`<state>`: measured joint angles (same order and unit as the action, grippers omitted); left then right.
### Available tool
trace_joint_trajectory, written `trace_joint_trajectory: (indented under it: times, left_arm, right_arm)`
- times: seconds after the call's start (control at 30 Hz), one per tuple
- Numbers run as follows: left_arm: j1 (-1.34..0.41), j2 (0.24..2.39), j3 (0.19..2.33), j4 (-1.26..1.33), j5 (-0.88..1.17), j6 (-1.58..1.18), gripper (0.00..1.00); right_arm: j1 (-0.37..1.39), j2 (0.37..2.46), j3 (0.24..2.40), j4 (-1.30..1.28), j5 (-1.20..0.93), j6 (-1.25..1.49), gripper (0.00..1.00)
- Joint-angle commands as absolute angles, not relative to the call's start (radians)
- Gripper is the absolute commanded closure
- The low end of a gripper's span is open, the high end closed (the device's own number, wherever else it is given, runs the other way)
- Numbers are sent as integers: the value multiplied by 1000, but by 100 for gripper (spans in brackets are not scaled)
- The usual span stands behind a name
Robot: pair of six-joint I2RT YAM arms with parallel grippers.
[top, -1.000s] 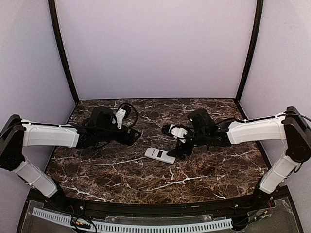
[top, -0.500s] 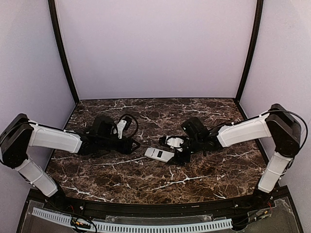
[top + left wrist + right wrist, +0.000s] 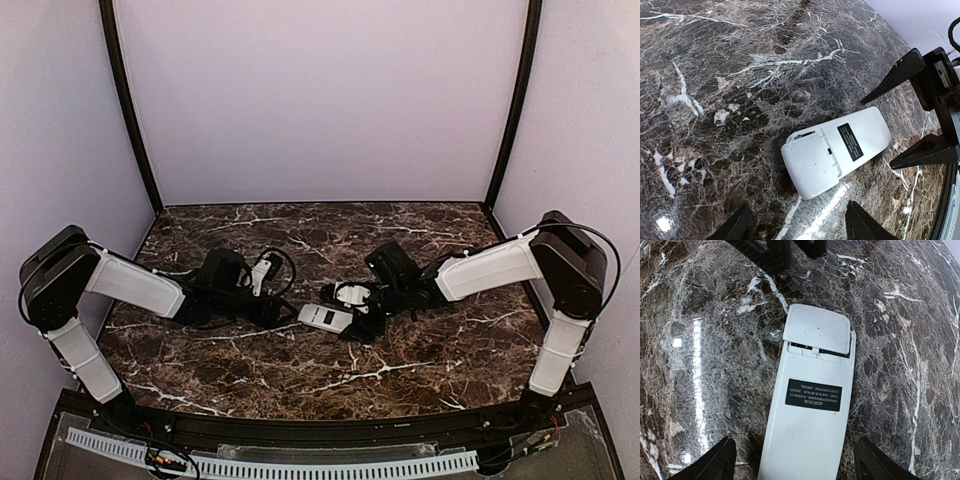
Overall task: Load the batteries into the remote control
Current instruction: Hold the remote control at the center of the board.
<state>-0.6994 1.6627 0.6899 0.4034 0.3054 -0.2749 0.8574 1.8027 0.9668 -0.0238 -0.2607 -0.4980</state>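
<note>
The remote control [image 3: 325, 317] lies white back up on the dark marble between my two grippers. Its back carries a black label [image 3: 813, 395], and the battery cover [image 3: 817, 330] sits slightly ajar with a dark slit along its seam. My left gripper [image 3: 285, 312] is open, its fingertips [image 3: 737, 227] just short of the cover end of the remote control [image 3: 835, 150]. My right gripper [image 3: 358, 318] is open and straddles the label end [image 3: 807, 440], with marble showing between each finger and the remote. The batteries are not visible in any view.
The marble tabletop [image 3: 300, 385] is boxed in by pale lavender walls [image 3: 320, 100] and black corner posts [image 3: 130, 110]. A black cable loop [image 3: 272, 262] rides on the left wrist. The right gripper's fingers [image 3: 900, 75] show in the left wrist view.
Both arms have drawn in toward the remote from either side, and both grippers have narrowed somewhat. The remote has stayed nearly where it was.
</note>
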Motion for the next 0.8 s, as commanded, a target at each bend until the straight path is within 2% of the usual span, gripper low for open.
trace_joint_trajectory:
  times: [0.0, 0.1, 0.23, 0.43, 0.77]
  left_arm:
    - [-706, 1699, 676, 464, 347, -293, 35]
    - [-707, 1710, 676, 479, 347, -301, 31]
    - [-707, 1723, 682, 477, 340, -297, 31]
    - [-708, 1735, 682, 496, 329, -311, 31]
    - [-710, 1777, 673, 567, 369, -331, 35]
  right_arm:
    - [862, 1829, 999, -29, -255, -509, 18]
    - [859, 1834, 1006, -35, -251, -509, 17]
    - [852, 1850, 1016, -43, -246, -510, 17]
    - [847, 1881, 1031, -63, -254, -508, 23]
    - [844, 1905, 1043, -78, -270, -509, 30]
